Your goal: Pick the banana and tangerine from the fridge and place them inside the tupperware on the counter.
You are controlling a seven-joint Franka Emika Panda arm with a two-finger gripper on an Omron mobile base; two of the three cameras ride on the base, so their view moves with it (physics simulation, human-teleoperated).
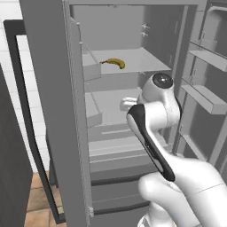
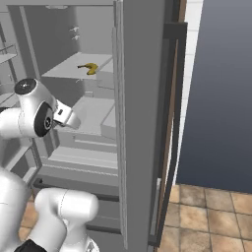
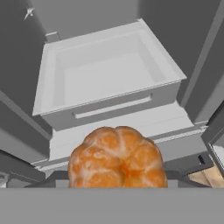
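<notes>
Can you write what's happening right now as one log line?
tool: shut on tangerine | banana: on fridge shelf | next: carry tangerine out

A terracotta tile floor [image 2: 206, 216] was seen at the bottom of both base views, a dark blue-grey panel [image 2: 221, 88] was seen standing at right, and white wall tiles [image 1: 31, 128] were seen at left.

glossy white rounded arm [image 1: 186, 177], black side stripe, dark round joint caps.
</notes>
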